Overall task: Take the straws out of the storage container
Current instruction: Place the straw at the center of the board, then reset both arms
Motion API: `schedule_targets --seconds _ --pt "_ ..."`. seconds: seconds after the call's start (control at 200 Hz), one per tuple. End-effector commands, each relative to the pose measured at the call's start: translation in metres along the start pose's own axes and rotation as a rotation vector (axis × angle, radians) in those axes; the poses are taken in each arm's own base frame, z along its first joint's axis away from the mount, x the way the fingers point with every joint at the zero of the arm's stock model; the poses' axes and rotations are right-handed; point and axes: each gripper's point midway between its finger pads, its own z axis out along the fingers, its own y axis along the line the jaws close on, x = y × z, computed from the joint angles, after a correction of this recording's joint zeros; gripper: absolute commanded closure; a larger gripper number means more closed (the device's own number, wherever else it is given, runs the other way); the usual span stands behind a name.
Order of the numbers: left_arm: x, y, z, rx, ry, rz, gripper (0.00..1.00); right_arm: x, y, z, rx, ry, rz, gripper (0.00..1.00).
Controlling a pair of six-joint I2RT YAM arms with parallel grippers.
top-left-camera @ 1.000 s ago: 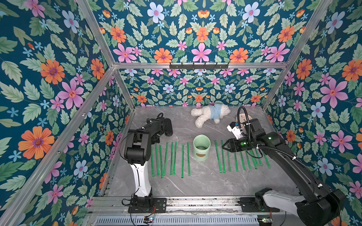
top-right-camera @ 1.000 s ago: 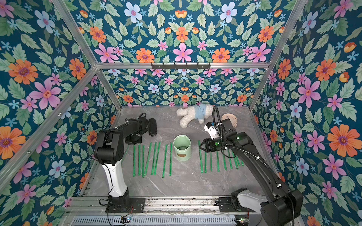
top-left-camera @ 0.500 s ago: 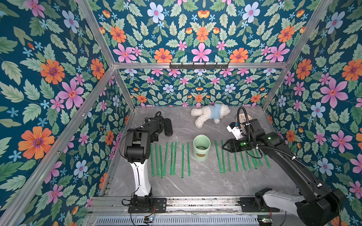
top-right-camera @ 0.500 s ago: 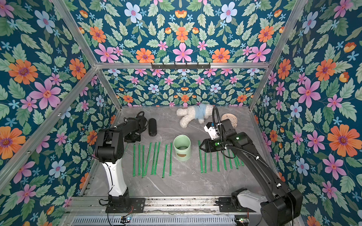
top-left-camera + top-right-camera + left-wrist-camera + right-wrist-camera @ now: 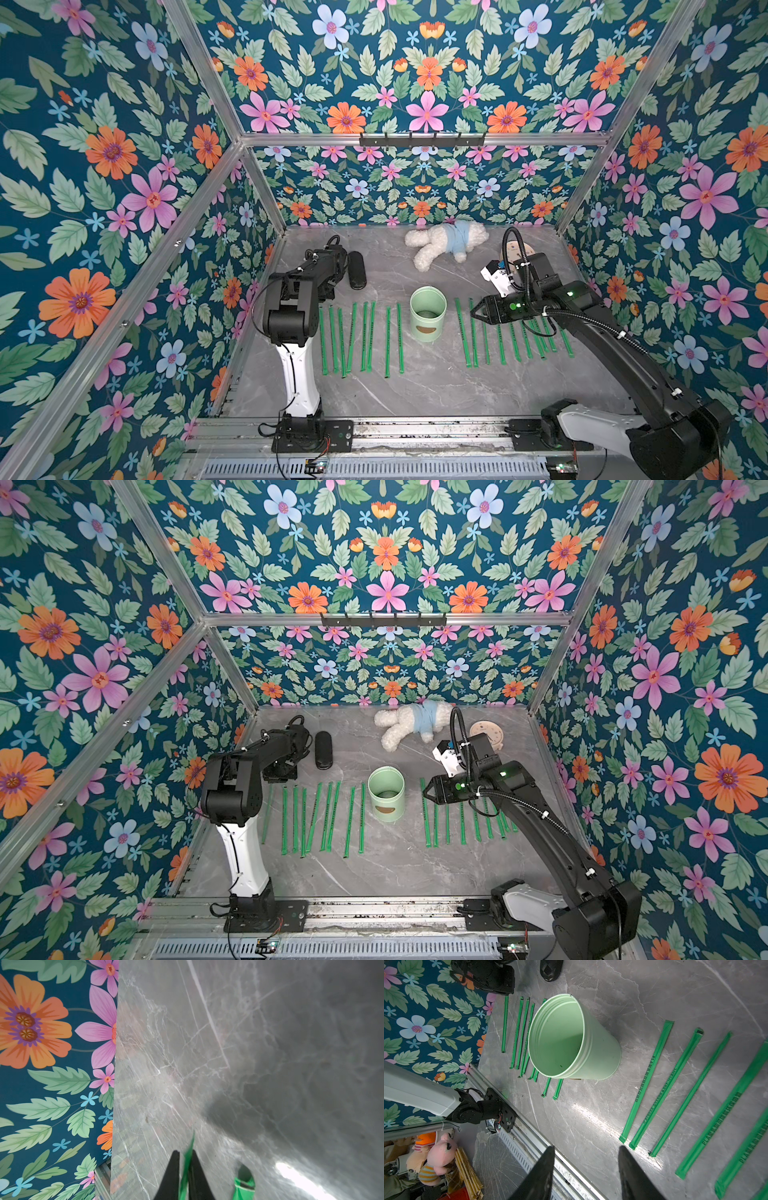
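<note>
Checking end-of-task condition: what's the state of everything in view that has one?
Pale mint-green cylindrical container: upright, open, empty.
Bright green printed straws: lying flat in rows on either side of the container.
Left end effector: nearly closed, one straw between its fingers; grip unclear.
Right end effector: open, empty.
White plush toy: lying down.
Black oval object: lying flat.

Left pincer (image 5: 185,1153) low, just opening around a straw (image 5: 191,1142); right pincer (image 5: 586,1148) aloft (jaws wide, empty)
</note>
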Motion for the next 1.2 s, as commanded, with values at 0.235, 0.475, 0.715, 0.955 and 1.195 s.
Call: schedule_targets --seconds 0.235,0.475,0.715,0.955,1.195 --pt "0.000 0.002 -0.002 0.003 -0.003 0.005 0.76 -0.001 0.001 0.001 -0.006 -0.004 -0.003 0.49" --pt "0.000 0.002 -0.003 0.007 -0.006 0.000 0.70 -0.001 0.000 0.003 -0.007 -0.002 -0.001 0.49" --pt "-0.010 0.010 -0.025 0.066 -0.066 -0.066 0.66 -0.001 0.000 0.002 -0.005 -0.009 -0.001 0.49" --pt "-0.036 0.039 -0.082 0.177 -0.231 -0.202 0.31 -0.010 -0.008 -0.013 0.041 -0.091 0.023 0.18" --pt "-0.042 0.061 -0.125 0.287 -0.354 -0.298 0.01 -0.017 -0.009 -0.029 0.056 -0.144 0.040 0.01"
